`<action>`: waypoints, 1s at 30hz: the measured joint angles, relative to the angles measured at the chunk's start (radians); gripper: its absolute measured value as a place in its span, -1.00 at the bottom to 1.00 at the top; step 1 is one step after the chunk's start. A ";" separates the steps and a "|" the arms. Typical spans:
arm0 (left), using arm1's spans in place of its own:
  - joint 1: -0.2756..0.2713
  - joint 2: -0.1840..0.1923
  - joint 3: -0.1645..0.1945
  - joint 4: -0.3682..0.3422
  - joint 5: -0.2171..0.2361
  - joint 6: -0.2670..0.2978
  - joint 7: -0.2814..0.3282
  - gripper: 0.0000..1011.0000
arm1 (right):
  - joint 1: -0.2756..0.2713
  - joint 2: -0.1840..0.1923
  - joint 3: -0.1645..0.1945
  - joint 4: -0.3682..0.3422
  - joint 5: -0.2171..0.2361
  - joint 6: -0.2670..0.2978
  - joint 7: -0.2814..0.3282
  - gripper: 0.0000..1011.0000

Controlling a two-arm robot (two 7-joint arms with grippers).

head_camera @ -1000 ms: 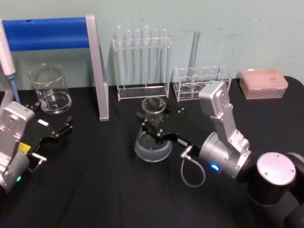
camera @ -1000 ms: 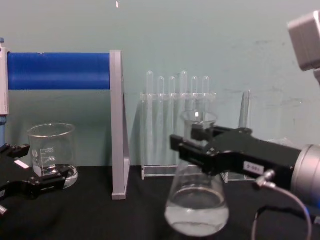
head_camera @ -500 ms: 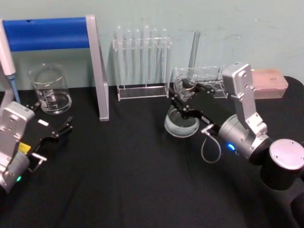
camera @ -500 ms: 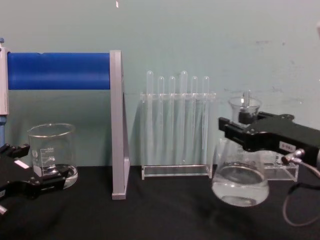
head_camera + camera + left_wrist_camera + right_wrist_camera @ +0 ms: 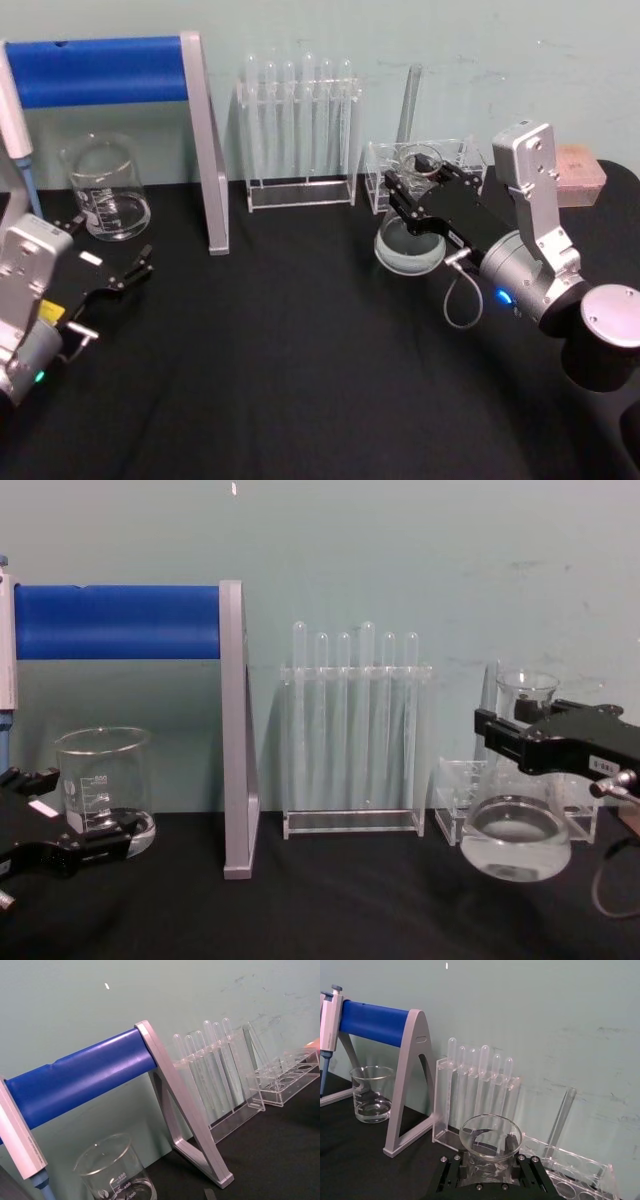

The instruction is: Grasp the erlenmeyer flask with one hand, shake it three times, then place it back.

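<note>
the black two-jaw right gripper (image 5: 418, 192) on its silver-grey arm is clamping the neck of the clear glass conical flask (image 5: 408, 250), holding it above the black table (image 5: 280, 380) at far right, just in front of the low clear plastic rack (image 5: 468, 156). the left gripper (image 5: 113, 238) is resting near left, jaws apart.

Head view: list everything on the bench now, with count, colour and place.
erlenmeyer flask: 1, clear, some liquid, gripped, right of centre
beaker: 1, clear, back left
test tube rack: 1, clear, six tubes, back centre
small rack: 1, clear, one tube, back right
pipette stand: 1, blue and grey, back left
pipette: 1, white, stand's left end
box: 1, pinkish, far right
table: 1, black, underneath
right gripper: 1, black, shut on the flask's neck
left gripper: 1, black, open, near beaker
</note>
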 joint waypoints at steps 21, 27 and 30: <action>0.000 0.000 0.000 0.000 0.000 0.000 0.000 0.98 | -0.051 -0.012 -0.080 -0.088 0.026 0.017 0.096 -0.11; 0.000 0.000 0.000 0.000 0.000 0.000 0.000 0.98 | -0.064 -0.005 -0.108 -0.116 0.038 0.023 0.114 -0.11; 0.000 0.000 0.000 0.000 0.000 0.000 0.000 0.98 | -0.073 0.000 -0.129 -0.132 0.045 0.025 0.126 -0.11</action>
